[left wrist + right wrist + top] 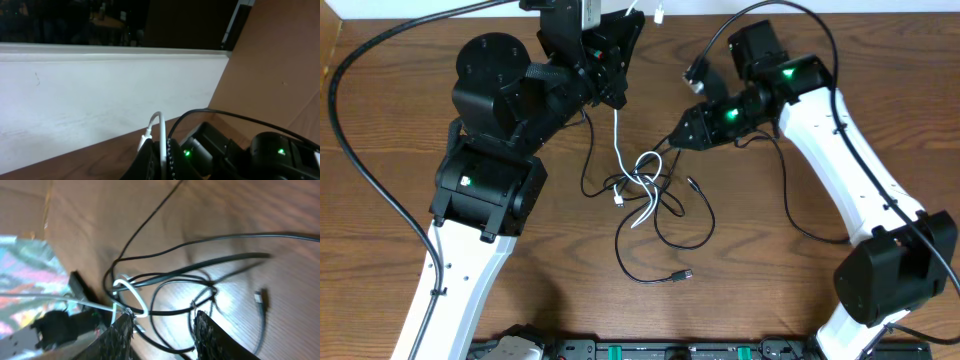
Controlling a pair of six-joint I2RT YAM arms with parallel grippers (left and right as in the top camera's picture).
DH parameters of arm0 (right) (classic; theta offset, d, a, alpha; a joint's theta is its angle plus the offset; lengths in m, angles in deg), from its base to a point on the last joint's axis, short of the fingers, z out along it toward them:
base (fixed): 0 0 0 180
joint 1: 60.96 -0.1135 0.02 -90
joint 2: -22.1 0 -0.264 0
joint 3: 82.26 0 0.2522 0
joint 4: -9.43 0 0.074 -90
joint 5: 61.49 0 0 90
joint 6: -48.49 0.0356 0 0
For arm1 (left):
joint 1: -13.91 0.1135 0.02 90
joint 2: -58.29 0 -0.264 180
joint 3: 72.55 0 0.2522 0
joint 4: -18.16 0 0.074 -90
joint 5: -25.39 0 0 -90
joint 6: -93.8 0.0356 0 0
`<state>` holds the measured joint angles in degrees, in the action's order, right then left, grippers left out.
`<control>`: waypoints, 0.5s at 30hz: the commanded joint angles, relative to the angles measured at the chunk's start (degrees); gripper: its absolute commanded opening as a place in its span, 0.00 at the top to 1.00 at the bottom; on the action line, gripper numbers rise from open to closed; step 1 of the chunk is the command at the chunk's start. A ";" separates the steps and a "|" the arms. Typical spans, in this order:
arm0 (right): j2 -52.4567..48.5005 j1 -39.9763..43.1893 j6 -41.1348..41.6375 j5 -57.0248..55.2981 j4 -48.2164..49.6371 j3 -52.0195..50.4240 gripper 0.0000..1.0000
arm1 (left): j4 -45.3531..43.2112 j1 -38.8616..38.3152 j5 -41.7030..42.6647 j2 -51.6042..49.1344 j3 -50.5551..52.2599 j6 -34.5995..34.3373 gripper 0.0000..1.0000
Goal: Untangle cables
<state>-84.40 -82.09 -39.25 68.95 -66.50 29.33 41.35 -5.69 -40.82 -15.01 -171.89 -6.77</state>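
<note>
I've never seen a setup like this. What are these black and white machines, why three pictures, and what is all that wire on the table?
They are two robot arms at a wooden table, each ending in a two-finger gripper. One picture looks down from above; the other two come from small cameras on each wrist. Between the arms lies a tangle of thin cables: a white cable looped through black cables with small plugs. The left gripper is shut on the white cable, which runs up from the tangle into it; its wrist view shows the white cable between the fingers. The right gripper has its fingers apart, low over the tangle, holding nothing that I can see.
</note>
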 commanded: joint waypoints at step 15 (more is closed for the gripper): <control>-4.15 -4.94 -6.19 4.96 -2.01 -2.01 0.66 | 0.79 0.09 -2.47 -0.07 -0.63 -0.48 0.93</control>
<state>-87.37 -86.09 -44.19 72.69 -68.86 28.74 42.12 -5.69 -42.55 -15.01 -171.89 -6.75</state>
